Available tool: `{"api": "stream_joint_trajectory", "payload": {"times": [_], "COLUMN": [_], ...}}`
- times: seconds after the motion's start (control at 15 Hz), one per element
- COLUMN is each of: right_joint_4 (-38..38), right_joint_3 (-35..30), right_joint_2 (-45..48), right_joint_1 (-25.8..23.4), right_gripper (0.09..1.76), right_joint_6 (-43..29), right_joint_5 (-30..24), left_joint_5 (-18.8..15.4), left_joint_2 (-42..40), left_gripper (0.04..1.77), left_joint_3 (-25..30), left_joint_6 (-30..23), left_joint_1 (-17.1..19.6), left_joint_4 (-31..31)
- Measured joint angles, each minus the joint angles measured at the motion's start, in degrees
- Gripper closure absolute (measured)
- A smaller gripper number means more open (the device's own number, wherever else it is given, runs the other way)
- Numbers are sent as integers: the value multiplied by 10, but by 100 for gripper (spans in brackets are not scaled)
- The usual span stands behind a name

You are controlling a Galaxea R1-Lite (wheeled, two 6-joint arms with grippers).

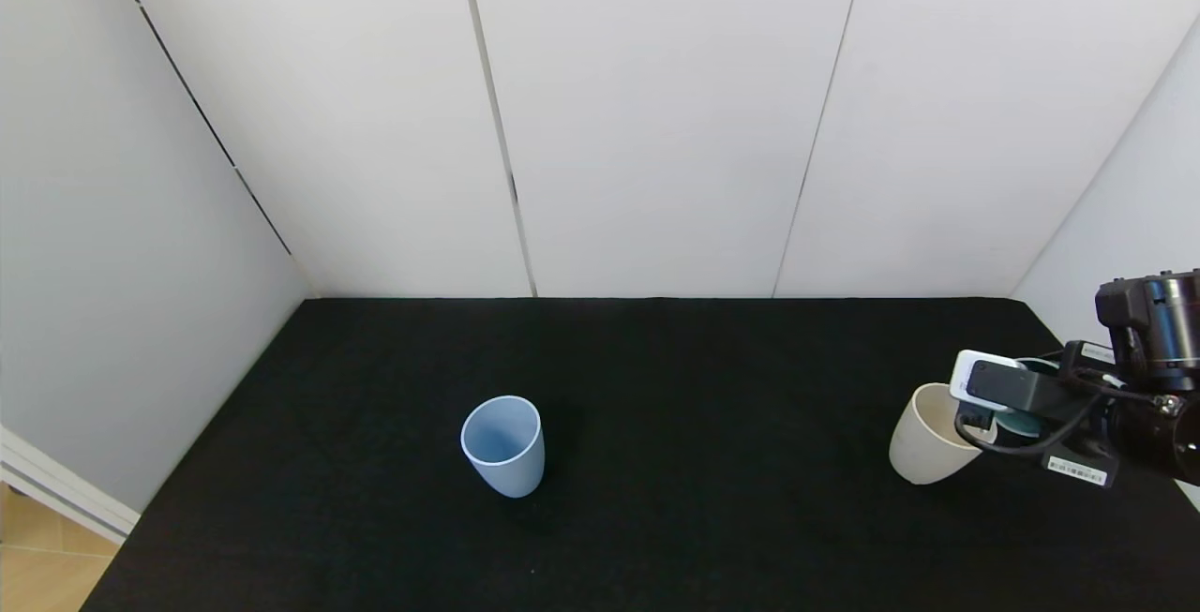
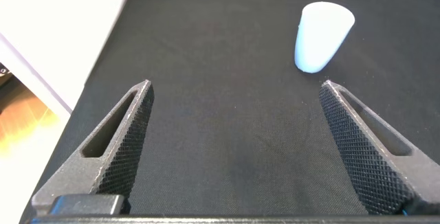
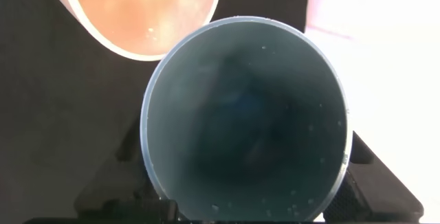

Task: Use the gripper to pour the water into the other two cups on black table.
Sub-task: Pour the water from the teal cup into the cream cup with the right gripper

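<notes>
My right gripper (image 1: pixel 1020 406) at the table's right side is shut on the teal-green tumbler (image 1: pixel 1020 425), held with its mouth up beside the cream-beige cup (image 1: pixel 923 448). In the right wrist view the teal tumbler (image 3: pixel 244 121) fills the picture, with only small droplets on its inner wall. The cream cup's inside (image 3: pixel 137 11) shows beyond its rim, with a few glints of water (image 3: pixel 152 28). The light blue cup (image 1: pixel 503 443) stands upright left of the table's middle. My left gripper (image 2: pixel 237 86) is open and empty over the black table (image 2: pixel 227 45), with the blue cup (image 2: pixel 322 35) farther off.
White panel walls (image 1: pixel 656 125) enclose the black table (image 1: pixel 703 406) at the back and both sides. The right arm (image 1: pixel 1153 387) is close to the right wall. A strip of wooden floor (image 1: pixel 37 565) shows past the table's left front corner.
</notes>
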State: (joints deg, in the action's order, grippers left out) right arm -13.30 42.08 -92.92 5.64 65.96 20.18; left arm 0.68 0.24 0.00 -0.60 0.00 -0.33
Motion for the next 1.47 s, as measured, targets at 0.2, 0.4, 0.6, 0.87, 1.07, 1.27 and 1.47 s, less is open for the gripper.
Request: {"api": "stream_joint_trajectory", "payload": {"times": [0.2, 0.4, 0.6, 0.87, 1.07, 1.27, 1.47], "right_joint_4": [0, 0, 0, -1, -2, -2, -3], "right_joint_3": [10, 21, 33, 43, 47, 51, 55], "right_joint_2": [-2, -3, -3, -4, -6, -7, -7], "right_joint_1": [0, 0, 1, 1, 1, 3, 4], "right_gripper": [62, 62, 62, 62, 62, 62, 62], "right_joint_6": [35, 68, 106, 156, 177, 195, 213], "right_joint_5": [0, 27, 33, 53, 61, 71, 72], "left_joint_5": [0, 0, 0, 0, 0, 0, 0], "left_joint_2": [0, 0, 0, 0, 0, 0, 0], "left_gripper": [9, 9, 9, 9, 9, 9, 9], "left_joint_3": [0, 0, 0, 0, 0, 0, 0], "left_joint_6": [0, 0, 0, 0, 0, 0, 0], "left_joint_1": [0, 0, 0, 0, 0, 0, 0], "left_joint_4": [0, 0, 0, 0, 0, 0, 0]}}
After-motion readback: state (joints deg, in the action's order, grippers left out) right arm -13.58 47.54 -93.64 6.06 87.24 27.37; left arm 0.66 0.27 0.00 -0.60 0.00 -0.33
